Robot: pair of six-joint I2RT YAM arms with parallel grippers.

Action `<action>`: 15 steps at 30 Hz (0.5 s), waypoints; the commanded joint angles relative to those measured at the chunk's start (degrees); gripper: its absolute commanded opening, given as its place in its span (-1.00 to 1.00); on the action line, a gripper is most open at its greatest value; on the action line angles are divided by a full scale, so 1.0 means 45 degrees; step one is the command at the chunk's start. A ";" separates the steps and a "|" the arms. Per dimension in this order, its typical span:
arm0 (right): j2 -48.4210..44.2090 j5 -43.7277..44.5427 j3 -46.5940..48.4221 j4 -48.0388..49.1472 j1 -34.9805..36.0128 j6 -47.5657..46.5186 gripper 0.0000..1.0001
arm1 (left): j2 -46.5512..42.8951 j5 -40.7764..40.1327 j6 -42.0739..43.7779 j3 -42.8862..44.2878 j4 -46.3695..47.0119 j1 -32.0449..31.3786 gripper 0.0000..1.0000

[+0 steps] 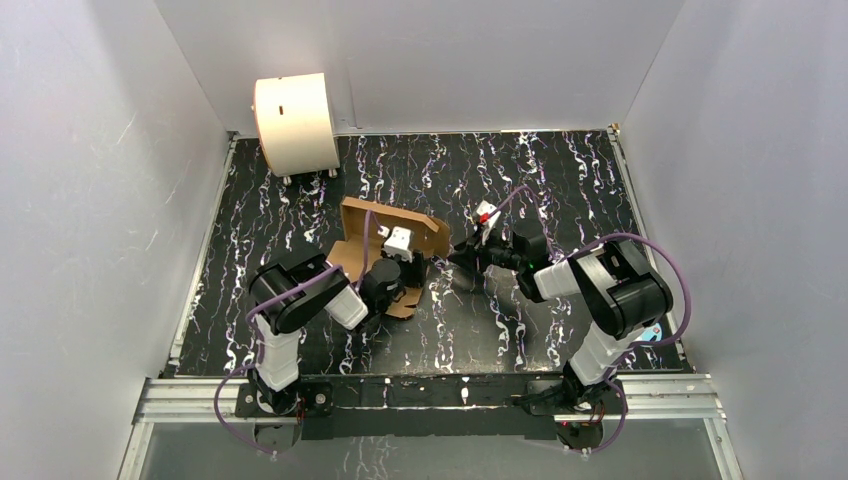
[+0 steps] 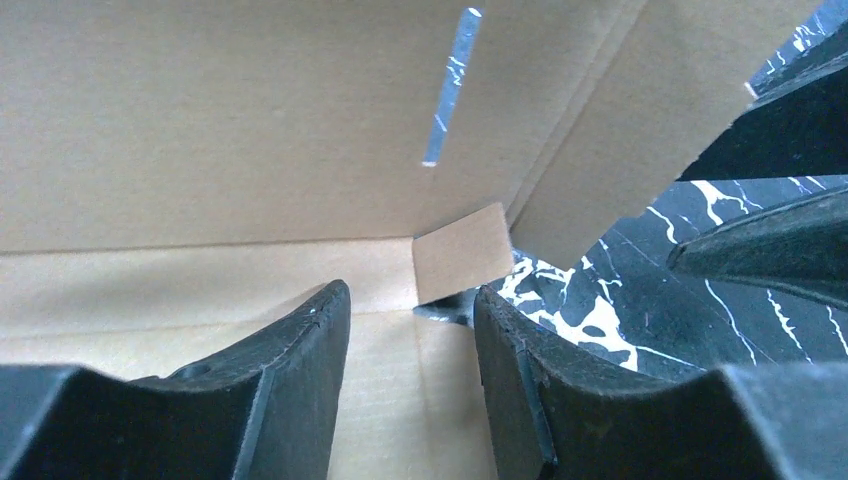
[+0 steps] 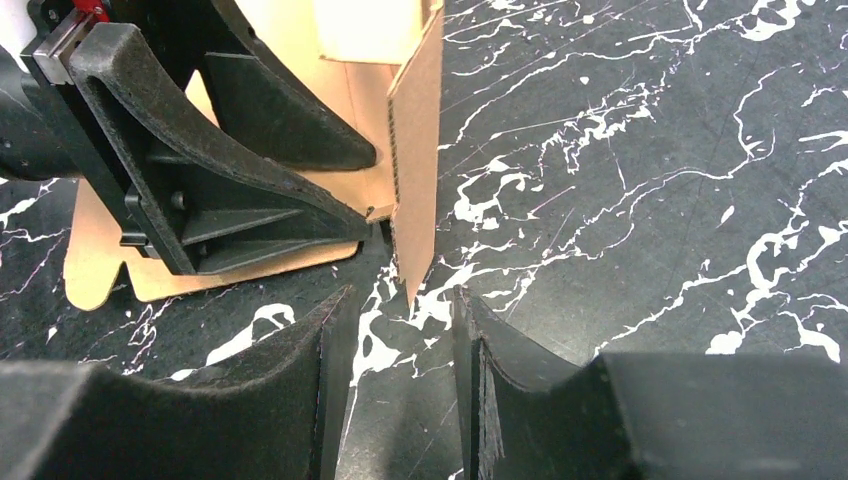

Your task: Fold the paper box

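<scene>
- The box (image 1: 375, 225) was found just left of centre in the top view, on the table (image 1: 560, 180), well apart from the drum (image 1: 295, 125) at the upper left.
- The box was judged partly formed — the back wall (image 2: 250, 120), with its slot (image 2: 450, 90), was raised above the floor panel (image 2: 150, 290).
- A side flap (image 3: 415, 150) was seen standing upright at the upper middle of the right wrist view. Its lower corner was pointed at the gap between the right fingers.
- A small tab (image 2: 462, 250) was seen at the inner corner, centre of the left wrist view. Whether it had been tucked could not be told.
- A near flap (image 3: 100, 270) was seen lying flat on the table at the left of the right wrist view, not yet raised.
- The left gripper (image 2: 410, 293) was held moderately apart inside the box, low over the floor panel, with nothing clasped.
- The right gripper (image 3: 402, 292) was parted only narrowly, just short of the side flap. Nothing was gripped, and contact with the flap could not be confirmed.
- The task was judged early to halfway — the remaining walls, the tabs into their slots and the closing of the lid appeared left to do.
</scene>
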 commanded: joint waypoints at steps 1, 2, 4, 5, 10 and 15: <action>-0.0182 0.0513 0.0270 0.1191 0.0070 -0.0156 -0.04 | -0.0953 -0.0872 -0.0383 -0.0582 0.0651 0.0149 -0.07; -0.0271 0.0815 0.0208 0.1277 0.0076 -0.0188 -0.04 | -0.1047 -0.0834 -0.0348 -0.0590 0.0645 0.0178 -0.07; -0.0424 0.1212 0.0123 0.1448 0.0080 -0.0250 -0.04 | -0.1103 -0.0829 -0.0317 -0.0605 0.0644 0.0192 -0.06; -0.0511 0.1291 0.0102 0.1474 0.0075 -0.0297 -0.04 | -0.1098 -0.0816 -0.0323 -0.0596 0.0647 0.0208 -0.05; -0.1094 0.1380 -0.0286 0.1562 0.0106 -0.0290 0.01 | -0.1128 0.0037 0.0196 -0.0652 0.0625 0.0230 0.07; -0.1621 0.2008 -0.0713 0.1680 0.0784 -0.0484 0.12 | -0.1608 0.0473 0.0608 -0.1096 0.0607 0.0230 0.21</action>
